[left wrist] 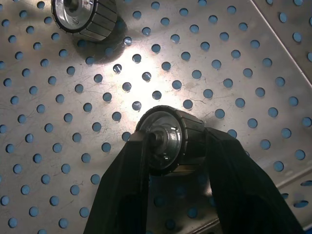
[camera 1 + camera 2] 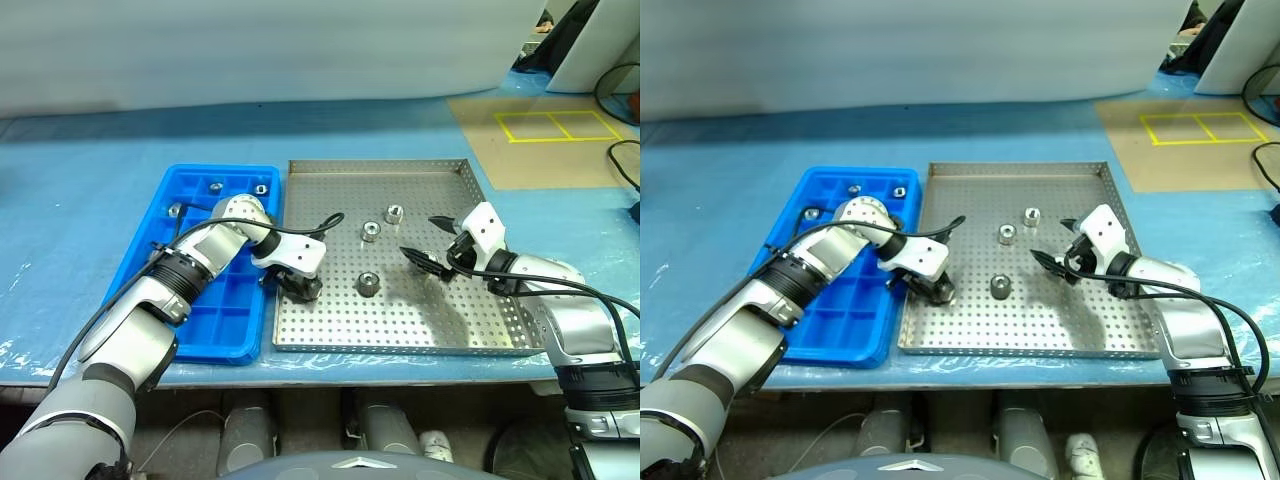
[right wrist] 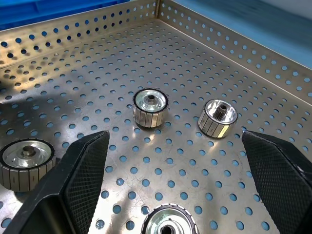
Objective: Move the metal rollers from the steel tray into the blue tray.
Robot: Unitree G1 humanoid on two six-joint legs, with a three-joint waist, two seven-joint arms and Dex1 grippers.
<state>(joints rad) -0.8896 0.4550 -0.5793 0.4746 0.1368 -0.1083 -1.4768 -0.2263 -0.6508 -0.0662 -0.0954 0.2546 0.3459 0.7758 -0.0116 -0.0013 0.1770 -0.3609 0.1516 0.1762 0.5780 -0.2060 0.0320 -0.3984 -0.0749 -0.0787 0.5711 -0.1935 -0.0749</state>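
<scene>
Left gripper (image 2: 300,287) hides its roller (image 1: 170,141) from the head views — blue tray (image 2: 140,262) partly behind that arm

Bright, even light from overhead fills the head views, and the blue counter (image 2: 80,200) shows soft sheen on its plastic cover. The steel tray (image 2: 470,330) carries a dim shadow under the right arm. In the left wrist view a hot patch of glare sits on the tray floor above a metal roller (image 1: 168,141), and the black fingers (image 1: 122,195) there read as dark, slightly soft shapes, perhaps out of focus. The right wrist view is crisp, its rollers gleaming.
</scene>
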